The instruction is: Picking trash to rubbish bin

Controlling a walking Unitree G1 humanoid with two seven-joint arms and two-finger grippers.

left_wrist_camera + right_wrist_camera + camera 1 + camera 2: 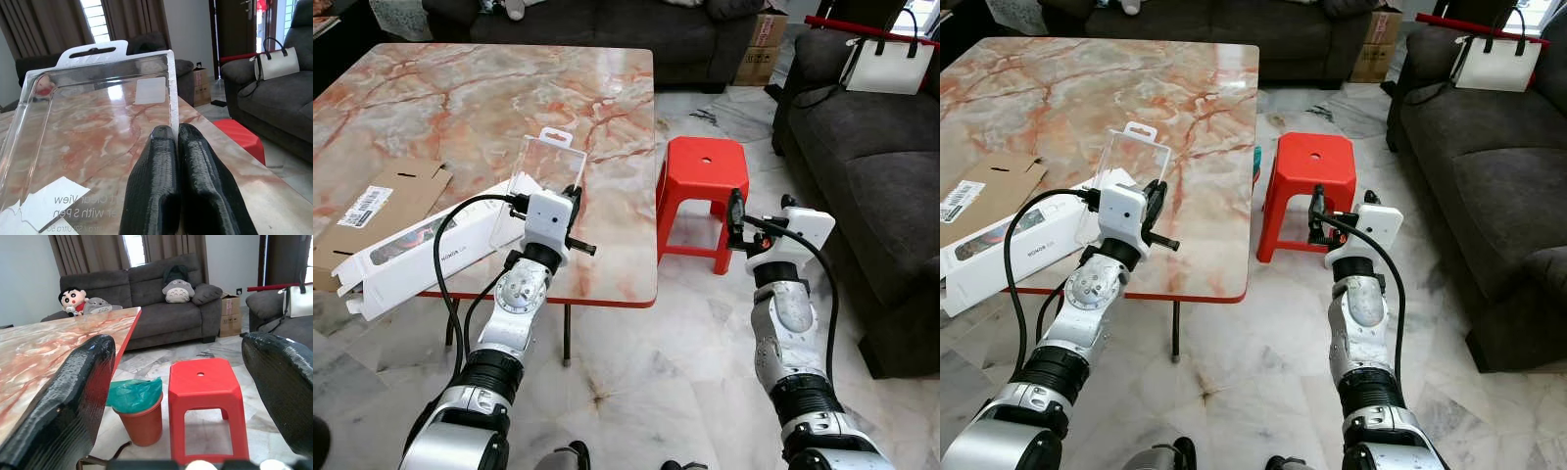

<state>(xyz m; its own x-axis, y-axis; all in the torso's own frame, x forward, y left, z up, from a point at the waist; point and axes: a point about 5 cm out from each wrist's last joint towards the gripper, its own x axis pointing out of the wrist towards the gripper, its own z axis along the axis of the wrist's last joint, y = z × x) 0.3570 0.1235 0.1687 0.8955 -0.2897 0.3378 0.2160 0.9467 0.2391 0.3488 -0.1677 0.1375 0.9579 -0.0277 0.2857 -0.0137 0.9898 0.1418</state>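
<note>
A clear plastic blister pack (544, 174) stands tilted up above the near edge of the marble table (460, 88). My left gripper (177, 130) is shut on the pack's right edge, its fingers pressed together. My right gripper (736, 210) is open with nothing between its fingers; it hovers over the floor just in front of a red stool (705, 166). In the right wrist view an orange bin (141, 410) lined with a green bag stands on the floor between the table's edge and the stool.
A long white box (411, 255) and flat brown cardboard (382, 211) lie on the table's near left part. A dark sofa (876, 176) with a white handbag (891, 65) lines the right side. Another sofa and cardboard boxes (762, 44) are at the back.
</note>
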